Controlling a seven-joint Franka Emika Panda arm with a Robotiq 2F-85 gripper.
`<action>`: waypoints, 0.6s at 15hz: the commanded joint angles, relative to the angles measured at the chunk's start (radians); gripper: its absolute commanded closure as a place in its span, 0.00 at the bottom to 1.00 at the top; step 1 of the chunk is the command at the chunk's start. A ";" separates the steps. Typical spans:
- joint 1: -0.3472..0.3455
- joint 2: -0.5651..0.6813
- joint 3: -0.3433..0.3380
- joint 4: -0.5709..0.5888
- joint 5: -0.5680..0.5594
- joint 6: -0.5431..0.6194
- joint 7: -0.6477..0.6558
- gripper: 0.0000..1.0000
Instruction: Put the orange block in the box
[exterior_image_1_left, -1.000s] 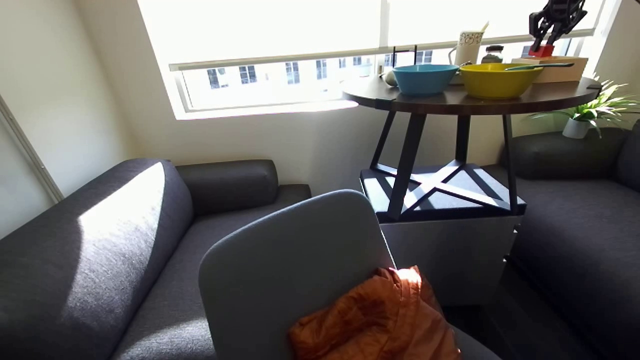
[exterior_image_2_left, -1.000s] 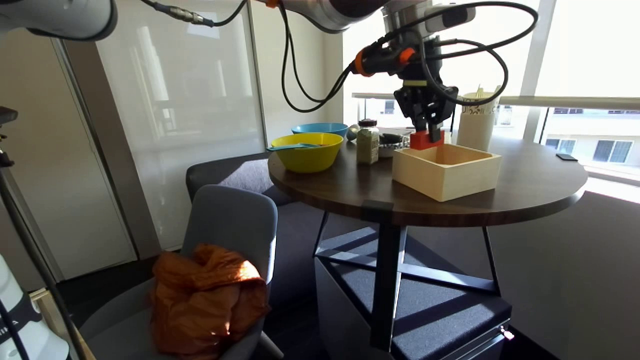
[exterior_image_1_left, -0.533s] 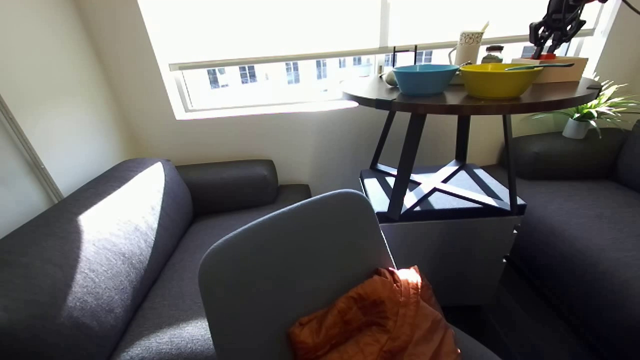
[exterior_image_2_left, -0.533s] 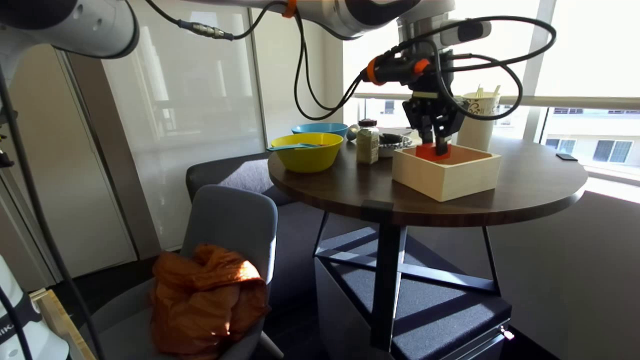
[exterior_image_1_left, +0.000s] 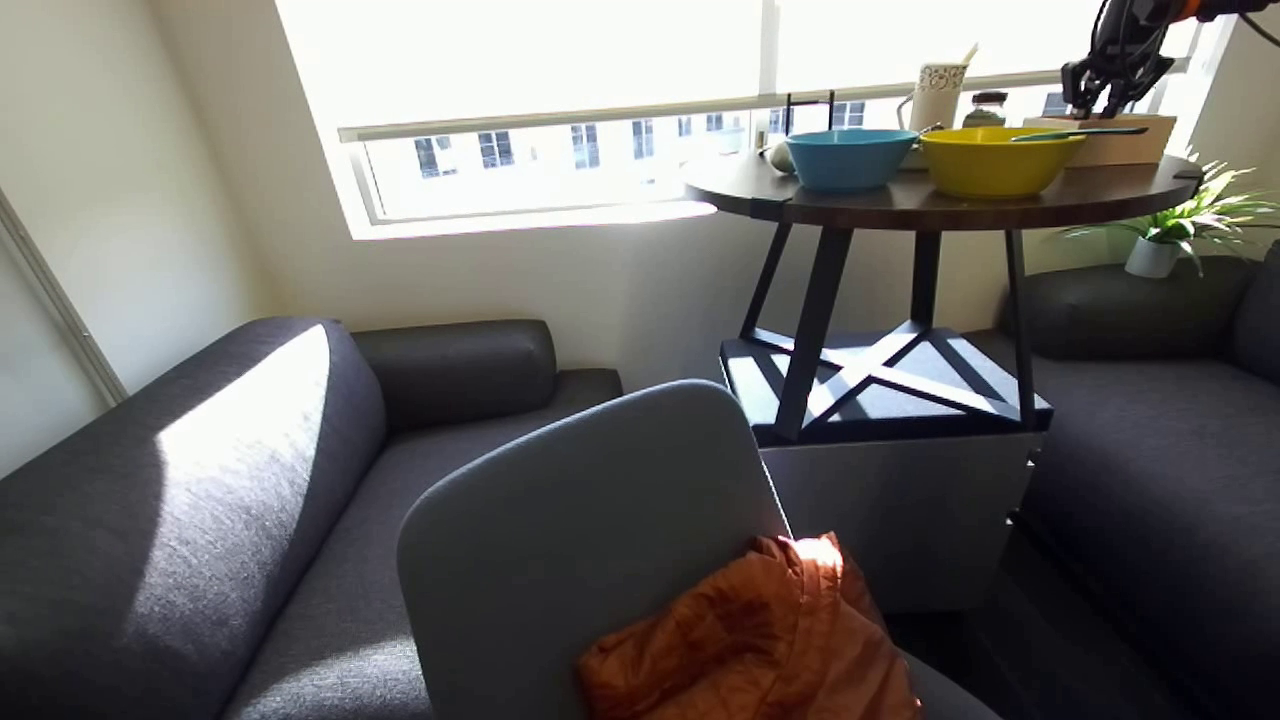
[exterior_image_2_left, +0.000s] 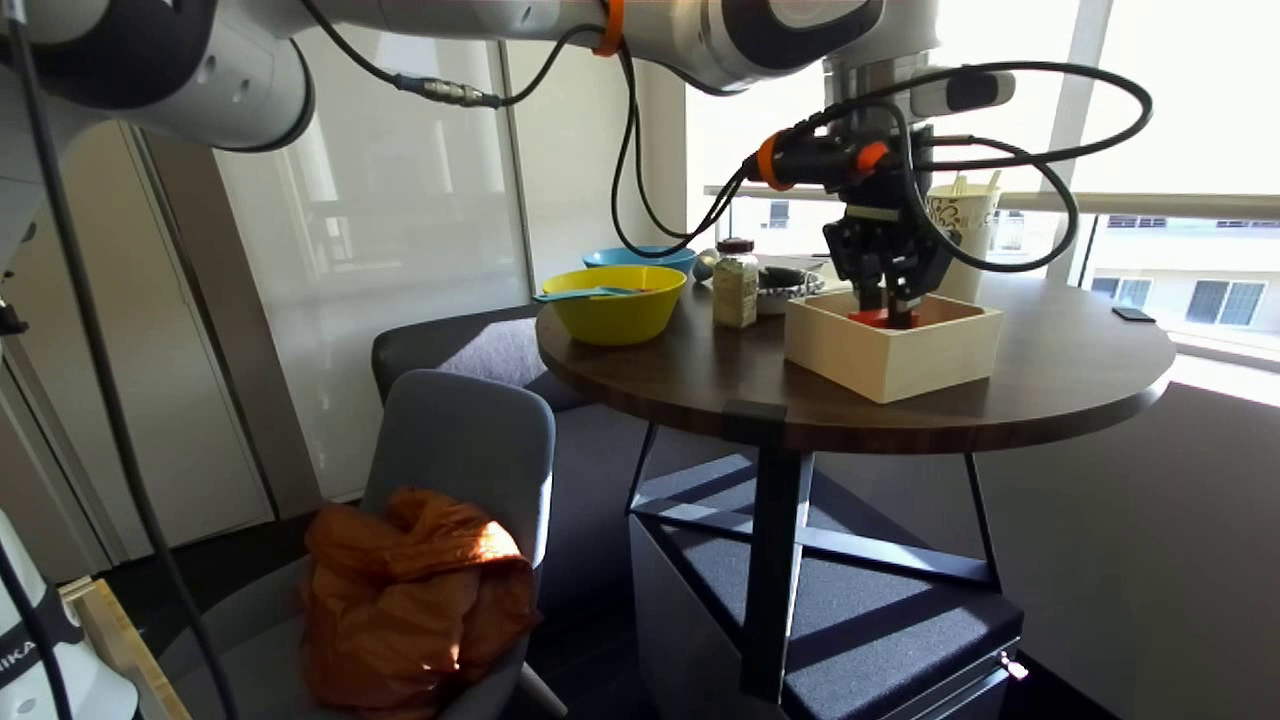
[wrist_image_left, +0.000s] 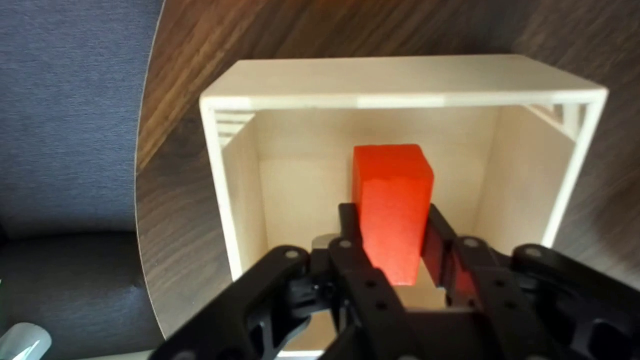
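Wrist view: the hand (wrist_image_left: 393, 216), entering from 6 o'clock, pinches the orange block (wrist_image_left: 395, 187) inside the box (wrist_image_left: 400, 79). Bottom contact unconfirmed; release and withdrawal appear outstanding.

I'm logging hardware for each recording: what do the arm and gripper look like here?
The arm is rounded and light grey with black sections. It carries orange bands and looping black cables, one with a silver connector. A white section, likely the base, shows cropped lettering. The gripper is black, with two jointed fingers and small round fasteners.
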 joint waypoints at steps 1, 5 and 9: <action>-0.029 0.054 0.028 0.103 -0.002 -0.066 0.012 0.55; -0.024 0.047 0.011 0.112 0.013 -0.108 0.026 0.20; -0.025 -0.107 0.015 0.035 0.045 -0.076 0.019 0.00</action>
